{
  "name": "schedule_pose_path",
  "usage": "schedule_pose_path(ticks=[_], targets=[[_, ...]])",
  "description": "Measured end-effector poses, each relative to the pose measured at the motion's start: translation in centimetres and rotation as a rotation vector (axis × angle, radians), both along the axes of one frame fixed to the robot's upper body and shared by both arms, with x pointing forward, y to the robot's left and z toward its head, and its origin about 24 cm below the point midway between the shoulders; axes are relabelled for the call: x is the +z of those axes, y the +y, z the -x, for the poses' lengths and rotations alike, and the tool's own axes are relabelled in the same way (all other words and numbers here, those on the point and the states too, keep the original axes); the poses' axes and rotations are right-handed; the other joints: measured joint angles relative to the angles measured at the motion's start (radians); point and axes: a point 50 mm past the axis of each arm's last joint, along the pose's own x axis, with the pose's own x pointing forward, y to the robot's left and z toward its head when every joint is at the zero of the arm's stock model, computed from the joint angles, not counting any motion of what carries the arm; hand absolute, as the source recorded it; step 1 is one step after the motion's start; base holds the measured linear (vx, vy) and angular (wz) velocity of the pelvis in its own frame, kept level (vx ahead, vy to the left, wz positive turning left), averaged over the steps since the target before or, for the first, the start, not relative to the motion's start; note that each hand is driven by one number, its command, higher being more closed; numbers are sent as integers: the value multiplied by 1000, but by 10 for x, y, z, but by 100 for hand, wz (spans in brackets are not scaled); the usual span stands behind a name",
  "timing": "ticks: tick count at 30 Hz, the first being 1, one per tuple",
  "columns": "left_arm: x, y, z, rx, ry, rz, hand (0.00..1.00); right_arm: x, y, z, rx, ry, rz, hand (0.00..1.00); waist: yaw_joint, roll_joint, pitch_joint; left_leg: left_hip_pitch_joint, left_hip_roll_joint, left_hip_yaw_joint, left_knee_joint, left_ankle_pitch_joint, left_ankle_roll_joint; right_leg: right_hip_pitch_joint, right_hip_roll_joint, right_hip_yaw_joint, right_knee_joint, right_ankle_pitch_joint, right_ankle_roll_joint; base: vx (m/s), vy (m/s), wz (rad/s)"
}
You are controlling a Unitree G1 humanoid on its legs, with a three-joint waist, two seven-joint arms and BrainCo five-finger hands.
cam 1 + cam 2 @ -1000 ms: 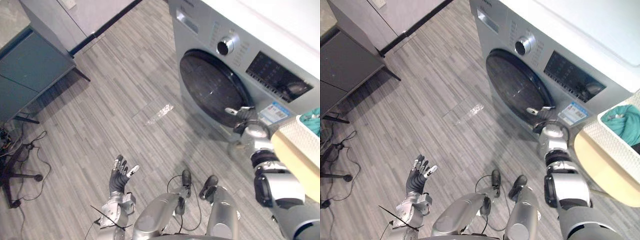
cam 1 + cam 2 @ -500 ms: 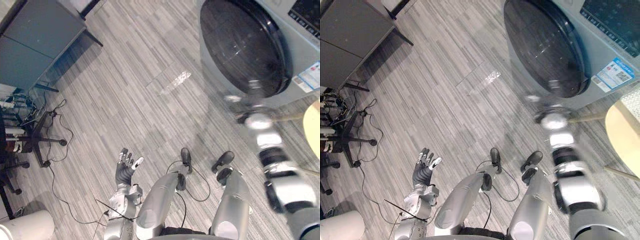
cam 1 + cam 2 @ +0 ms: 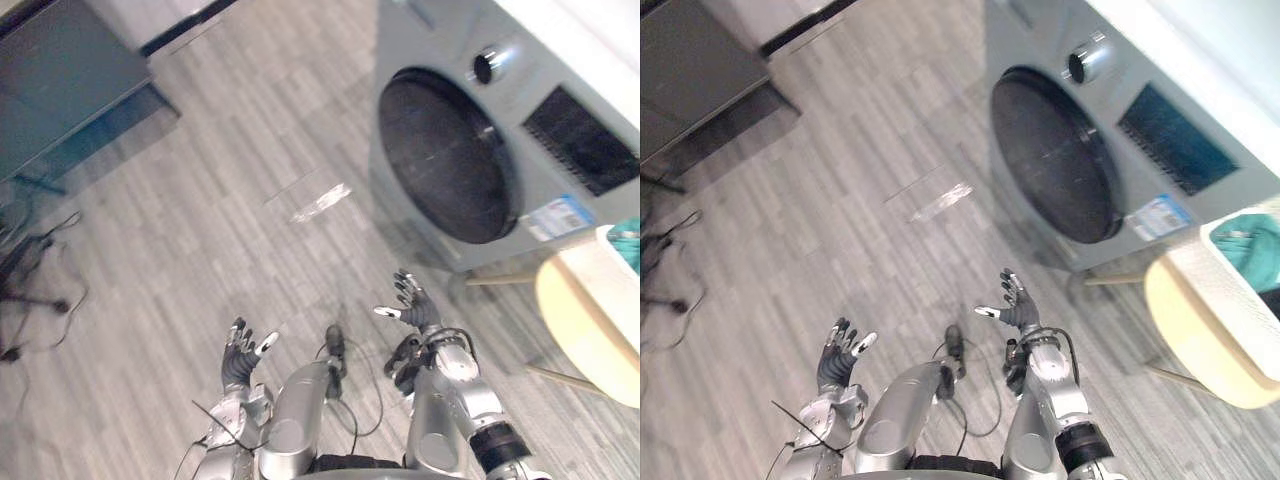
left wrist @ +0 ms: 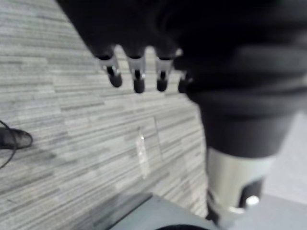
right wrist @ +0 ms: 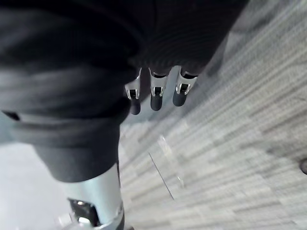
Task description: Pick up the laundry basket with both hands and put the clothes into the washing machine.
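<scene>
Basket [image 3: 1238,292] is noted at the far right of the head views, set on a pale round table [image 3: 1188,335] near the washer [image 3: 420,50], with teal clothes [image 3: 1252,248] seen inside it. It is touched by neither hand and is well apart from both. The left hand [image 3: 240,360] is raised low at the robot's left over the grey plank floor [image 3: 200,230]; its fingers are straight and slightly spread, and nothing is held, as is confirmed in its wrist view, where the fingers [image 4: 137,79] are seen extended over bare floor. The right hand [image 3: 412,305] is raised in front of the robot, between it and the washer, palm down, with the fingers likewise straight and the thumb out to one side; nothing is held, and its fingers [image 5: 156,96] are shown extended in its own wrist view. The round dark door [image 3: 445,155] is judged to be shut. No part of the task is found complete: the basket is not yet gripped or lifted, the door is not opened, and no clothes are loaded. Remaining work is assessed as a turn toward the table, a two-handed grasp of the basket, opening of the door and transfer of the clothes.
</scene>
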Motion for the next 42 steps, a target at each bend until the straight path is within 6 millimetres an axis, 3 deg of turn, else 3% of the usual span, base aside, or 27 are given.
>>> schedule_pose_path(ticks=[3,8,14,20,22,24,27,30,32,36,40,42], targets=[[-8,-1,5,-7,44,-11,0,-1,-22,14,-137,-1,-27,0,-24,-17,-82,74,5,31,-63,1,-2,68,45,25,-111,47,8,112,6,-34],[-9,-1,6,-13,57,-28,0,10,-54,28,-325,-61,-15,0,-25,-28,-186,132,7,78,-96,5,5,110,77,73,-188,77,18,118,19,-31],[-10,-3,6,-31,71,-38,0,12,-70,30,-419,-72,32,0,-21,-43,-194,170,6,74,-97,3,2,155,83,74,-208,83,23,44,11,-3],[-13,-2,13,-37,92,-55,0,11,-87,0,-477,-42,86,0,-10,-49,-195,146,6,51,-94,-2,-3,146,81,61,-209,87,23,-43,6,7],[-13,-1,13,-37,92,-58,0,17,-101,-16,-512,-34,147,0,12,-50,-193,113,8,40,-76,-2,-2,125,80,51,-206,93,16,-44,-3,16],[-12,0,13,-37,90,-64,0,28,-108,-34,-535,-43,172,0,15,-49,-178,85,12,20,-46,2,3,119,79,33,-203,97,11,-34,-7,22],[-5,1,8,-36,55,-68,0,54,-116,-63,-599,-86,182,0,34,-46,-119,33,19,5,2,-2,2,81,70,21,-163,92,4,-110,-2,15],[8,1,-1,-24,-18,-56,0,107,-121,-101,-636,-195,184,0,35,-24,-19,-47,21,-10,60,-6,4,12,46,13,-97,83,-8,-165,16,16],[18,-2,-7,-6,-68,-31,0,142,-125,-124,-639,-215,232,0,41,12,25,-134,19,-27,106,-8,7,-66,21,1,-41,71,-9,-186,16,18],[30,-13,-25,-24,-145,-6,0,194,-150,-135,-744,-242,295,0,95,69,56,-261,1,-63,119,14,11,-186,-7,-21,5,69,-9,-117,8,25],[34,-22,-29,-46,-170,21,0,226,-158,-134,-814,-342,313,0,88,78,60,-365,-16,-88,118,33,16,-285,-33,-38,39,64,-15,-113,20,24],[41,-33,-37,-69,-206,42,0,248,-169,-130,-849,-398,322,0,91,106,73,-408,-16,-89,110,35,12,-331,-49,2,147,53,-13,-128,6,27]])
